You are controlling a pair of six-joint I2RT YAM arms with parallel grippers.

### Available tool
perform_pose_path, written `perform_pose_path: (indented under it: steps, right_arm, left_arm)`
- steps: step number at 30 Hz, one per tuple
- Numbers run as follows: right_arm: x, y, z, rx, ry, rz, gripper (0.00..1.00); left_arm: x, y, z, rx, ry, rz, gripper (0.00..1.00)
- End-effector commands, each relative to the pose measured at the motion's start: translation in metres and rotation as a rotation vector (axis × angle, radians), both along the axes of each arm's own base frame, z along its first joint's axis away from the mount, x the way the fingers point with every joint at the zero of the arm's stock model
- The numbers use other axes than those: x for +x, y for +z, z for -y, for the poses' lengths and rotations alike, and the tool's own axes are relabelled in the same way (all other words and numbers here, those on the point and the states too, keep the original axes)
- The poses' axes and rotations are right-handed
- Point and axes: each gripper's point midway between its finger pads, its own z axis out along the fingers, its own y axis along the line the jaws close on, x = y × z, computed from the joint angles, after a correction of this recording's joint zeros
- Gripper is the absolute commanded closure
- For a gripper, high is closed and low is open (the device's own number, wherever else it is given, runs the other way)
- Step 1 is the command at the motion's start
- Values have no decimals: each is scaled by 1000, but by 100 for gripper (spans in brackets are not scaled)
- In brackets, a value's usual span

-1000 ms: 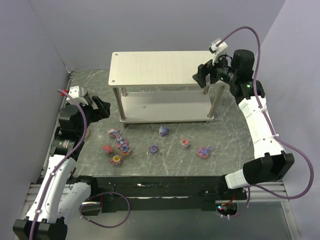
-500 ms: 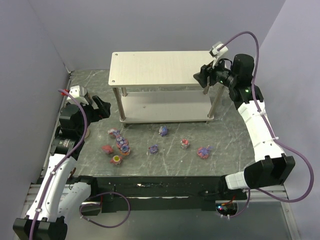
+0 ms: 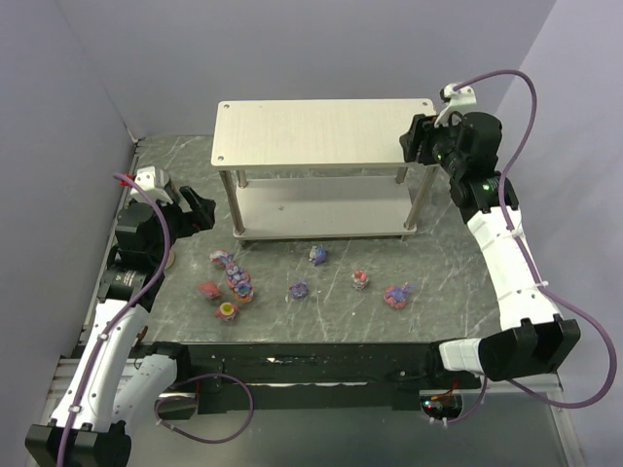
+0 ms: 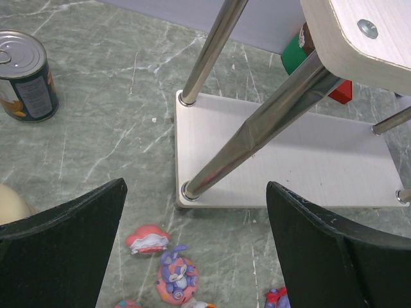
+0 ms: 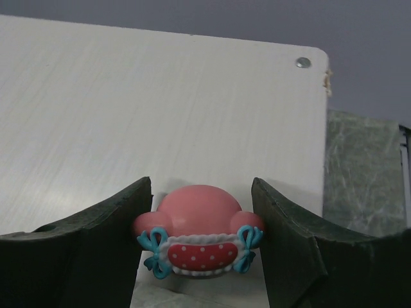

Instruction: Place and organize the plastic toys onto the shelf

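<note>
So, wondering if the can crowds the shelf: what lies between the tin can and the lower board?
Only bare marbled table and a tiny pale speck between tin can and lower board, seen in the left wrist view.

On the table (image 3: 458,282), the shelf (image 3: 311,131) stands at twelve o'clock; toys (image 3: 238,285) at its six, can (image 4: 26,77) at its nine, one toy (image 5: 200,221) at its top's three.

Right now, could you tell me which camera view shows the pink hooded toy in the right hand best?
The right wrist view: the pink hooded toy fills the middle, gripped by the right hand over the shelf. The top external view hides it behind that hand; the left wrist view misses it.
</note>
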Motion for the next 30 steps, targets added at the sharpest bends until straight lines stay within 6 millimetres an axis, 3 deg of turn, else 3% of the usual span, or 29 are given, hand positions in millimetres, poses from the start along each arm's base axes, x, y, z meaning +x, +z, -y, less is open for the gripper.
perform_pose_path:
  steps: [1, 22, 30]
  right_arm:
    - [8, 0, 25, 47, -182, -62, 59]
    - [12, -1, 7, -142, -225, -66, 35]
    - [10, 2, 11, -141, -252, -61, 18]
  left_arm:
    - [-1, 21, 3, 3, -21, 59, 4]
    - [-1, 20, 2, 6, -17, 59, 4]
    - [-2, 20, 2, 5, -19, 60, 4]
